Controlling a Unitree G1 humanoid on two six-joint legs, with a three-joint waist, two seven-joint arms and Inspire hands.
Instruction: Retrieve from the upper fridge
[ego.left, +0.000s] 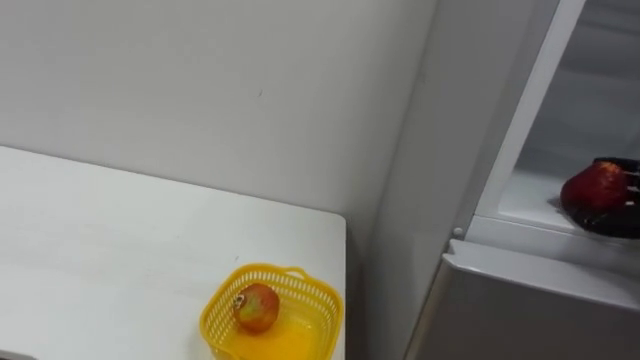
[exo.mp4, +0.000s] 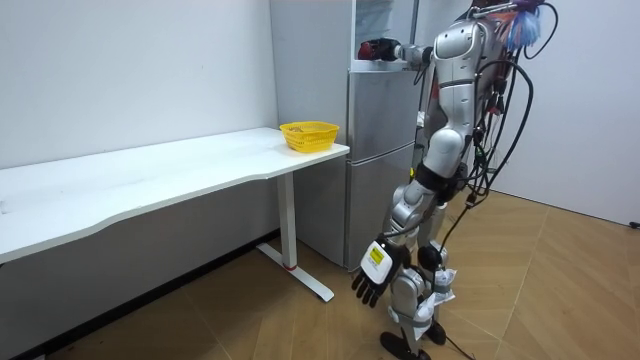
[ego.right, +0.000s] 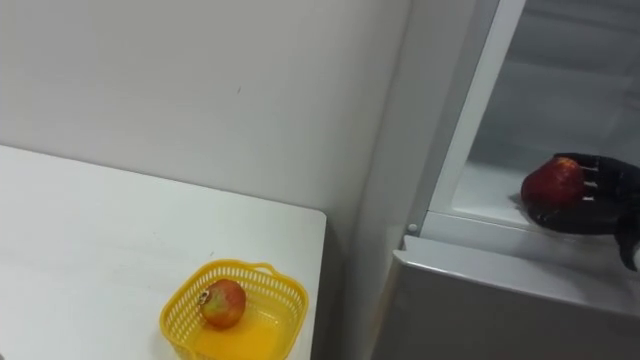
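Observation:
A red fruit (ego.right: 550, 182) sits at the front of the upper fridge compartment's white shelf (ego.right: 480, 195). My right hand (ego.right: 597, 200) reaches in from the right, its dark fingers curled round the fruit. In the room view I stand facing the silver fridge (exo.mp4: 385, 150) with that arm raised into its open upper part (exo.mp4: 378, 48). My left hand (exo.mp4: 372, 268) hangs low beside my leg with relaxed fingers.
A yellow basket (ego.right: 180, 300) stands at the white table's (ego.right: 90, 240) right end, close to the fridge, with another red fruit (ego.right: 223, 303) in it. The closed lower fridge door (ego.right: 480, 300) lies just below the shelf. A white wall rises behind the table.

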